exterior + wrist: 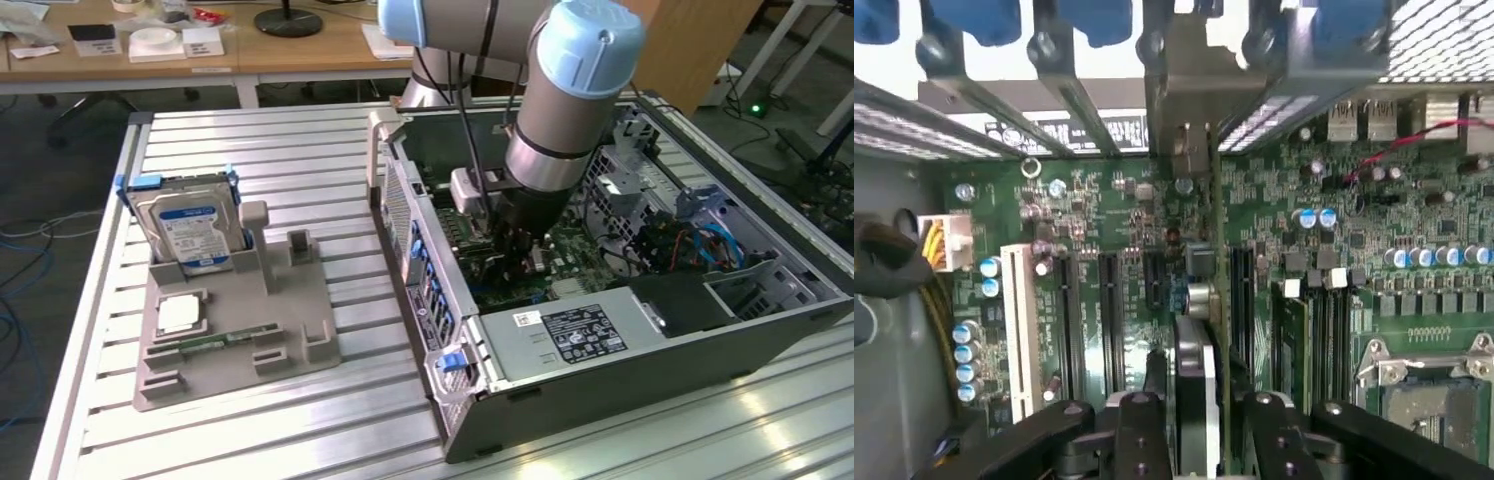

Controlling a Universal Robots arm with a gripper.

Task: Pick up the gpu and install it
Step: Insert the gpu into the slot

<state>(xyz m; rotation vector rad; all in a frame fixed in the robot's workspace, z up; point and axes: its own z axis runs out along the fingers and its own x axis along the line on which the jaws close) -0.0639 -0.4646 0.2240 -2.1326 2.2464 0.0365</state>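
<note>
— Status of the gpu (pixel 1190 352)?
— Standing on edge on the motherboard (pixel 1104 210), among its slots, inside the computer case (pixel 601 390).
— And the gripper (pixel 1197 385)?
— Straddling the card. Clamped or released, I cannot tell.
— Where is the case?
— In the exterior view, at three o'clock from the grey fixture (pixel 287 330).

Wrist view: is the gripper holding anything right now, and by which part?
The gripper straddles the upper edge of the thin dark-and-green gpu card, which stands edge-on over the green motherboard; whether the grip is firm cannot be told.
</note>
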